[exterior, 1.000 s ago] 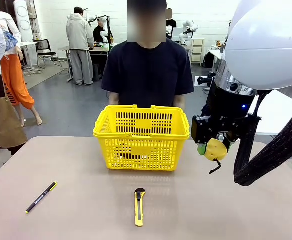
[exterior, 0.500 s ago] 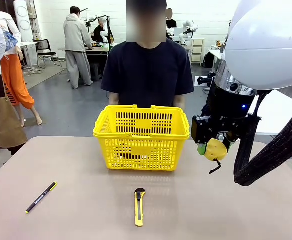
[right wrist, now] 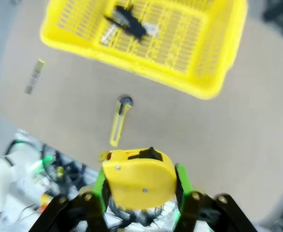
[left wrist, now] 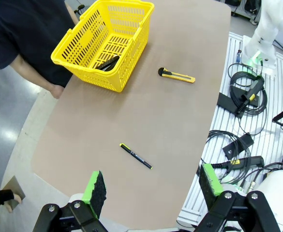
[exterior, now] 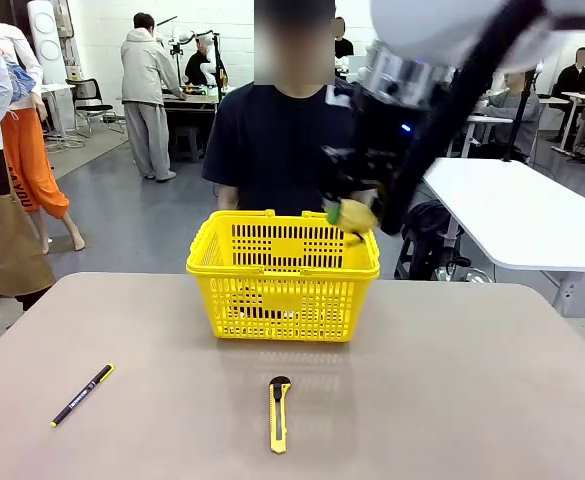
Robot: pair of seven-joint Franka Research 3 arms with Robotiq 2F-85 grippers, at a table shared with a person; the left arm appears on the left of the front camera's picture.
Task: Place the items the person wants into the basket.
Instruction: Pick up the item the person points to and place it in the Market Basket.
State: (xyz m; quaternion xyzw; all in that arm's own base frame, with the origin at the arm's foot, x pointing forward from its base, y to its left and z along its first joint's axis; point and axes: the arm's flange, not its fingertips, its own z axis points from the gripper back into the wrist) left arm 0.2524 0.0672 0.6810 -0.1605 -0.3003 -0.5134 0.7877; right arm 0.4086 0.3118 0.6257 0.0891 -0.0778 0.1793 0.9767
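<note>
My right gripper (exterior: 348,213) is shut on the yellow tape measure (exterior: 355,214) and hangs above the right rear corner of the yellow basket (exterior: 284,272). In the right wrist view the tape measure (right wrist: 139,178) sits between the green pads, with the basket (right wrist: 206,72) beyond it. A dark stapler (right wrist: 130,23) and a white-barrelled marker (right wrist: 109,33) lie on the basket floor. My left gripper (left wrist: 153,186) is open high over the near table edge, nothing between its fingers; the basket (left wrist: 85,58) with the stapler (left wrist: 107,63) lies far from it. The person (exterior: 292,140) in a dark T-shirt stands behind the basket.
A yellow-and-black utility knife (exterior: 279,413) lies on the table in front of the basket. A thin black pen (exterior: 82,395) with yellow ends lies at the front left. Cables and gear (left wrist: 243,96) lie beside the table in the left wrist view.
My right arm has swung left and upward with the tape measure, from beside the basket's right side to above its rear right corner. The basket, knife and pen have not moved.
</note>
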